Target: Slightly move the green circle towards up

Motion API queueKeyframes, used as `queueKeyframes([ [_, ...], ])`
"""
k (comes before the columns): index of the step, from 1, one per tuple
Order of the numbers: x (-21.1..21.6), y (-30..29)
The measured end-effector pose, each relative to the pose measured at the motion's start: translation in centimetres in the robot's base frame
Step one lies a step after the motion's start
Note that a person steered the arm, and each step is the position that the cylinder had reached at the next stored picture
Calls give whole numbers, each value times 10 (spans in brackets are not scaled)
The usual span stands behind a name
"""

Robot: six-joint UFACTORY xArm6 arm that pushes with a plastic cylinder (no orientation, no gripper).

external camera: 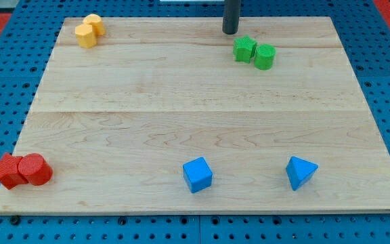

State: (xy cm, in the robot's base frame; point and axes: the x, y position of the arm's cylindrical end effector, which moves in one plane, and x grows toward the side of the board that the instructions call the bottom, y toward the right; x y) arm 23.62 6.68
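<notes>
Green cylindrical circle block (265, 57) touches a green star-shaped block (244, 49) near the wooden board's (181, 102) top. Bare rod tip (230, 32), grasping nothing, stands above them, wrongly placed for pushing upward.

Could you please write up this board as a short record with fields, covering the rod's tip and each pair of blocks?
tip: my tip near the view's top, just up-left of the green pair
green: green star block beside green circle block
yellow: two yellow blocks, top left
red: two red blocks, bottom left
blue: blue cube; blue triangular block
surface: wooden board
</notes>
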Motion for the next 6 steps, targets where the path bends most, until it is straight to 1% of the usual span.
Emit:
queueKeyframes([
  [2,54,-29],
  [3,108,-28],
  [4,141,11],
  [5,185,31],
  [6,186,93],
])
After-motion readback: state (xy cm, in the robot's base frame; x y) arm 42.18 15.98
